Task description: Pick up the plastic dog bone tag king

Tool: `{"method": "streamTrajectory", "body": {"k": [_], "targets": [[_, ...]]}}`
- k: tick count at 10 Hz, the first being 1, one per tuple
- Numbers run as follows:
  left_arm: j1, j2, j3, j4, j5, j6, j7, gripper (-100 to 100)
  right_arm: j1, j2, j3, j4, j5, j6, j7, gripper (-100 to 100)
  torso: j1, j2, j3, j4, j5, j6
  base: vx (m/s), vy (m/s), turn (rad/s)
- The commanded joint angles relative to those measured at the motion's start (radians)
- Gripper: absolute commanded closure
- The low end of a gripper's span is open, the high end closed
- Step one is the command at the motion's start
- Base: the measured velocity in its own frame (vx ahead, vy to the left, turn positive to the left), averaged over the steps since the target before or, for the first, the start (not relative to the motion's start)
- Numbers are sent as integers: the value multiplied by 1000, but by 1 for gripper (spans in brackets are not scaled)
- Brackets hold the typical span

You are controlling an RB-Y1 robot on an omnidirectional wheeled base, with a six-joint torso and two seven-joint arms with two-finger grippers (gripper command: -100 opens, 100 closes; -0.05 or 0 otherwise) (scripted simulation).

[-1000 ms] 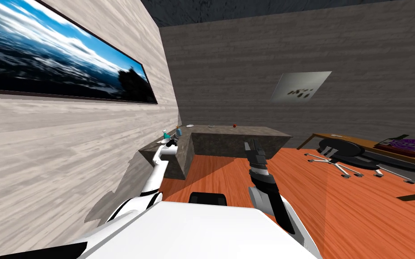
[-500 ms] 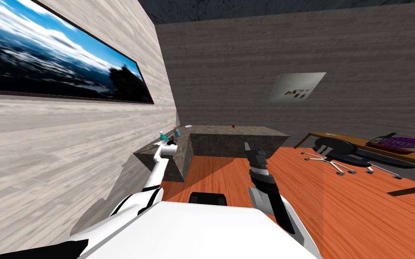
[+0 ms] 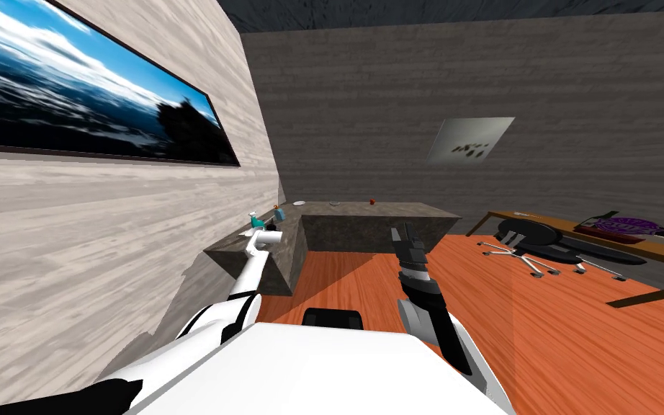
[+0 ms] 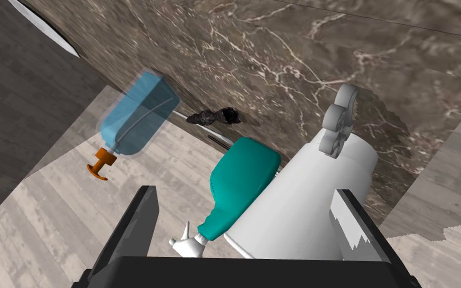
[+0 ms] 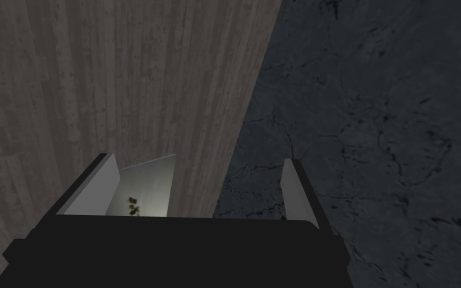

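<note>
left tool (image 4: 244, 195) spread, pinching nothing, around a white cylinder (image 4: 294, 210). grey bone tag (image 4: 339, 120), probably the target, at the cylinder's far end above the marble surface (image 4: 374, 45). teal bottle (image 4: 244, 175) beside. my view swung slightly in the last second; no grasp yet. right tool (image 5: 198, 160) spread, idle.

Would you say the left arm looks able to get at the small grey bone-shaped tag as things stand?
Probably not directly. The left gripper is open, but a large white cylinder sits between its fingers, with the grey bone-shaped tag at its far end and a teal bottle alongside.
</note>
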Motion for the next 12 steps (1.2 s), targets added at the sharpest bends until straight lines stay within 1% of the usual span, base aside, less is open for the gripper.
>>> {"method": "streamTrajectory", "body": {"k": [1,2,3,4,5,6,7,8,9,10,11,12], "targets": [[-1,-1,6,12,-8,50,-1,-100,0,0,0,0,0,0,0,0,0,0,0,0,0,0,59,7,-37],[-18,12,21,50,-14,83,-5,-100,0,0,0,0,0,0,0,0,0,1,0,0,0,0,60,3,-72],[-18,12,21,55,-14,110,-5,-100,0,0,0,0,0,0,0,0,0,1,0,0,0,0,51,3,-26],[-34,24,35,94,-21,140,-8,-100,0,0,0,0,0,0,0,0,0,1,1,0,0,0,63,10,-43],[-34,24,35,96,-21,169,-8,-100,0,0,0,0,0,0,0,0,1,1,0,0,0,0,68,14,-35],[-48,36,48,125,-26,202,-11,-100,0,0,0,0,0,0,0,0,1,1,0,0,0,0,69,19,-51],[-48,36,48,135,-26,223,-11,-100,0,0,0,0,0,0,0,0,1,0,0,0,0,0,59,16,-33],[-60,49,60,170,-32,258,-14,-100,0,0,0,0,0,0,0,0,1,1,0,0,0,0,56,12,-39],[-60,49,60,171,-32,270,-14,-100,0,0,0,0,0,0,0,0,1,1,0,0,0,0,49,16,-26],[-71,61,72,203,-36,307,-16,-100,0,0,0,0,0,0,0,0,1,1,1,0,0,0,57,26,-42],[-71,61,72,203,-36,313,-16,-100,0,0,0,0,0,0,0,0,1,1,1,0,0,0,54,21,-22],[-80,73,82,233,-40,351,-19,-100,0,0,0,0,0,0,0,0,1,1,1,0,0,0,58,21,-46]]}}
